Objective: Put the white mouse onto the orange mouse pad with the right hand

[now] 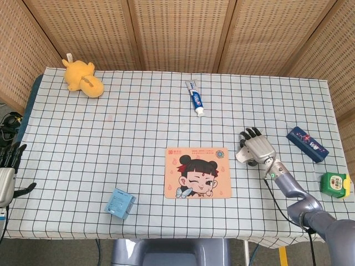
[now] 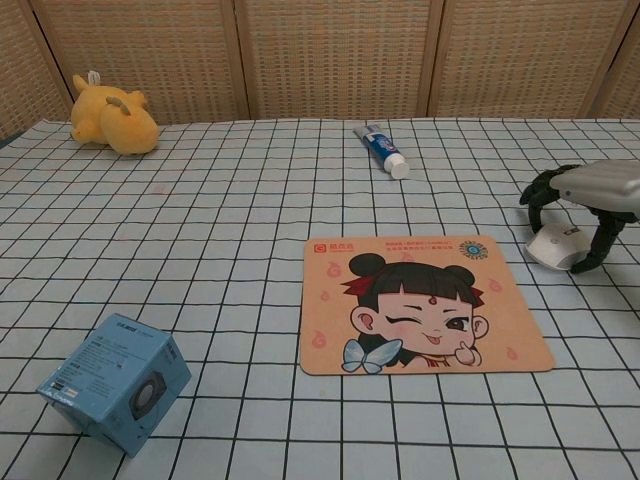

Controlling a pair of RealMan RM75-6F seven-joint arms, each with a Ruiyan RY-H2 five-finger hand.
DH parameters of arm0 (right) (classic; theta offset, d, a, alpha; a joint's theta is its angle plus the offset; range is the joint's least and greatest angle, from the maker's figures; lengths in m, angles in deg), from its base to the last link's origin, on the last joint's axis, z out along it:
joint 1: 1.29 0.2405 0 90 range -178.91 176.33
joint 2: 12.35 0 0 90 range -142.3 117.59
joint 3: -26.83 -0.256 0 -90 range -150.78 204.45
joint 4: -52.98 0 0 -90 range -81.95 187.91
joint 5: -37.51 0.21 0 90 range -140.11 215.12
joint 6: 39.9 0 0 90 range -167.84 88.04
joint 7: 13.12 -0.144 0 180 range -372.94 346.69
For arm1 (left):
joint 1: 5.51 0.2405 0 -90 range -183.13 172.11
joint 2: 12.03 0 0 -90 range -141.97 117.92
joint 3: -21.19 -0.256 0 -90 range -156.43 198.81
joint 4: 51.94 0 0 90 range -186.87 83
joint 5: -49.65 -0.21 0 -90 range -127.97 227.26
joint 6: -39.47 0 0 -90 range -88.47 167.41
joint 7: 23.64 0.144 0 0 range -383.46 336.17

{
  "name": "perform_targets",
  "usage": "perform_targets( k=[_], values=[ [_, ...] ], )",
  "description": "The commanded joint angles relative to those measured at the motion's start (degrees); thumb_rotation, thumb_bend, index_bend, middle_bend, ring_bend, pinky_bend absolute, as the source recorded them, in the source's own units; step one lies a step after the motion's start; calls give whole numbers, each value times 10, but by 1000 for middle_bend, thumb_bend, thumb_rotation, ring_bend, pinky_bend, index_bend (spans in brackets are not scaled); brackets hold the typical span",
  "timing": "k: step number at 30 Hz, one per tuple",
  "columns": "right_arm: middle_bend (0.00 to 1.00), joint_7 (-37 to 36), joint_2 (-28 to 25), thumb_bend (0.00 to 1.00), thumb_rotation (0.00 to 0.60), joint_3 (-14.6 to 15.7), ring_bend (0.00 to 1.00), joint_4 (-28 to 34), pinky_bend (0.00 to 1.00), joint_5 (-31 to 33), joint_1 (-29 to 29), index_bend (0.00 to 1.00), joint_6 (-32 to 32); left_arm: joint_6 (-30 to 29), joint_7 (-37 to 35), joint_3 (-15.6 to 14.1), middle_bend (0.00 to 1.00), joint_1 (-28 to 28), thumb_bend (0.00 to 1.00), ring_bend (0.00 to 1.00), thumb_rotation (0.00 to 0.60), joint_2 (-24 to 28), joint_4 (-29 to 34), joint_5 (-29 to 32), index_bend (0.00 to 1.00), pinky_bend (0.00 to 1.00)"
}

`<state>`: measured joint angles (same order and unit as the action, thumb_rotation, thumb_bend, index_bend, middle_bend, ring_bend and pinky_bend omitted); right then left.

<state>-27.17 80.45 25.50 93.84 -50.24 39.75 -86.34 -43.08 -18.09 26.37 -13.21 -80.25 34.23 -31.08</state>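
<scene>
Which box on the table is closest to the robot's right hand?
The dark blue box, lying just past the right hand. The green box is farther off, and the light blue box sits across the table.

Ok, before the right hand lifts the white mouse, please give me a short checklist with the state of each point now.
1. Right hand over the white mouse: ok, fingers curl down around it.
2. Firm grip on the mouse: cannot tell, contact is not clearly shown.
3. Mouse off the table: not ok, it sits on the cloth.
4. Orange mouse pad free of things on top: ok.
5. Path from mouse to pad: ok, only bare cloth between them.
6. Left hand away from the work: ok, it is at the far table edge.
</scene>
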Motion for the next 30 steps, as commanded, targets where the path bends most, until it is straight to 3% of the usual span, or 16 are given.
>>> perform_targets(
  k=[1, 4, 7, 10, 17, 24, 30],
  values=[
    [446, -12, 11, 271, 600, 4, 346, -16, 350, -12, -5, 630, -37, 1, 0, -1, 0, -1, 0, 0, 600, -1, -1, 0, 0, 0],
    [546, -21, 13, 288, 600, 9, 472, -21, 496, -23, -7, 717, -59, 2, -1, -1, 0, -1, 0, 0, 600, -1, -2, 0, 0, 0],
    [584, -24, 13, 291, 600, 9, 517, -22, 535, -29, -8, 756, -77, 2, -1, -1, 0, -1, 0, 0, 600, -2, -2, 0, 0, 0],
    [590, -23, 7, 291, 600, 9, 526, -13, 542, -37, -5, 763, -103, -1, -2, -1, 0, -1, 0, 0, 600, -2, -2, -2, 0, 0],
    [590, 47, -27, 291, 600, 7, 526, 77, 543, -81, 17, 769, -173, -10, -5, 0, 0, 2, 0, 0, 600, 1, 2, -7, 0, 0],
    [590, 137, -35, 291, 600, 22, 526, 160, 542, -139, 44, 771, -200, -11, -4, -1, 0, 2, 0, 0, 600, 2, 3, -7, 0, 0],
    [590, 186, -20, 291, 600, 31, 526, 189, 542, -169, 62, 772, -200, -13, -3, 0, 0, 3, 0, 0, 600, 0, 3, -6, 0, 0]
  ],
)
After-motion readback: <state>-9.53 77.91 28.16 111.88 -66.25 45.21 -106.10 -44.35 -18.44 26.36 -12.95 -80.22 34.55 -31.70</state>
